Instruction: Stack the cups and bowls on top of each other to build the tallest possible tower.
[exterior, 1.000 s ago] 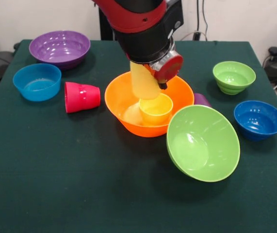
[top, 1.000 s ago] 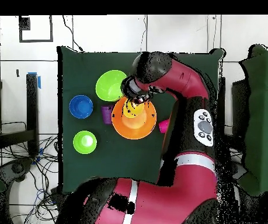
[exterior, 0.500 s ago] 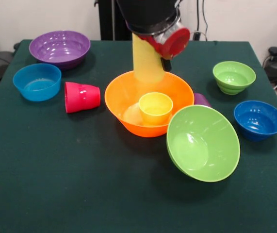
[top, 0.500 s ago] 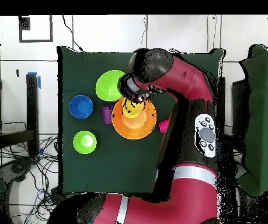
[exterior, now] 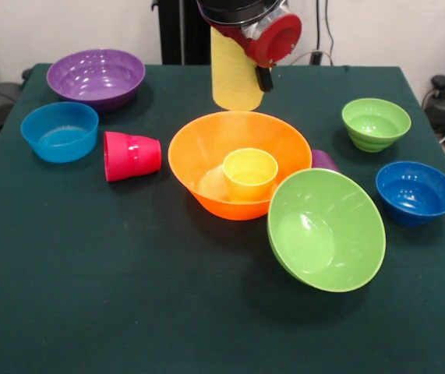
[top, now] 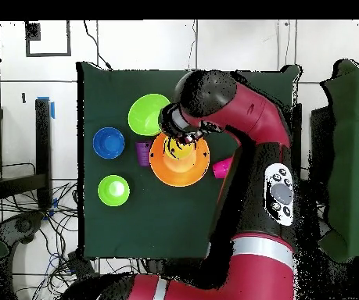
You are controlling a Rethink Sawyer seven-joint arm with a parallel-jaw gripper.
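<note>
My gripper (exterior: pixel 257 68) hangs above the near part of the large orange bowl (exterior: pixel 199 148), shut on the pale yellow cup (exterior: pixel 234 74), which is held upright in the air, clear of the bowl. Inside the orange bowl a yellow-orange cup (exterior: pixel 249 173) stands mouth up. A red-pink cup (exterior: pixel 132 155) lies on its side left of the bowl. The purple cup (exterior: pixel 325 160) peeks out behind the bowl's right side. From overhead the arm covers the gripper (top: pixel 184 137) over the orange bowl (top: pixel 180 166).
A large lime green bowl (exterior: pixel 327 230) leans tilted against the orange bowl's front right. A large purple bowl (exterior: pixel 96 76) and a light blue bowl (exterior: pixel 59 131) sit at the back left. A small green bowl (exterior: pixel 376 123) and a dark blue bowl (exterior: pixel 416 192) sit on the right.
The gripper has risen with the pale yellow cup, from just above the yellow-orange cup in the orange bowl to well above its rim. Nothing else has moved.
</note>
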